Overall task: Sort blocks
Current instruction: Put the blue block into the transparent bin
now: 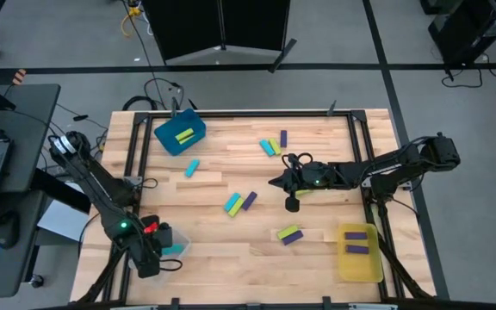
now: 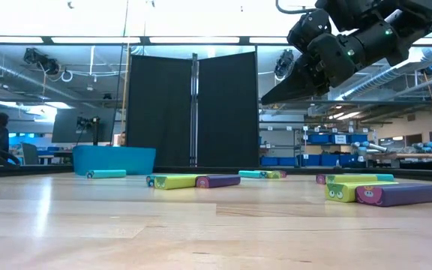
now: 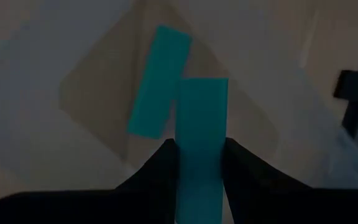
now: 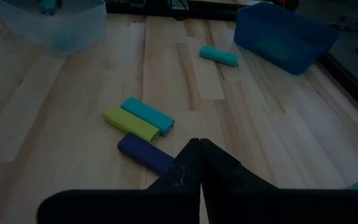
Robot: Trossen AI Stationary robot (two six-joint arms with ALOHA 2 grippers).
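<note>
Wooden tabletop [image 1: 231, 232] with a lab full of shelving behind it, blocks scattered all over, so plenty of sorting left. Left gripper [image 3: 197, 163] sits at the near left corner, right over the clear bin [image 3: 92, 93], jaws partly closed on a cyan block [image 3: 201, 137] that sticks straight out ahead of the fingertips, long axis in line with the fingers. One more cyan block [image 3: 159, 81] already lies in the bin just below and beside it, tilted a bit off that line. My read: the next thing is just letting go, since the held block hangs over the bin floor. Right gripper [image 4: 199, 155] hovers above mid-table with its fingers pinched fully together and nothing in them. Just ahead of its tips is a trio lying side by side: purple block [image 4: 145, 154] closest, then lime block [image 4: 131, 124], then another cyan one [image 4: 148, 114], all with long axes running across the fingers' line rather than along it. Right arm is clearly the nearer one for that cluster. Blue bin [image 4: 284, 37] sits further ahead, off to one side.
</note>
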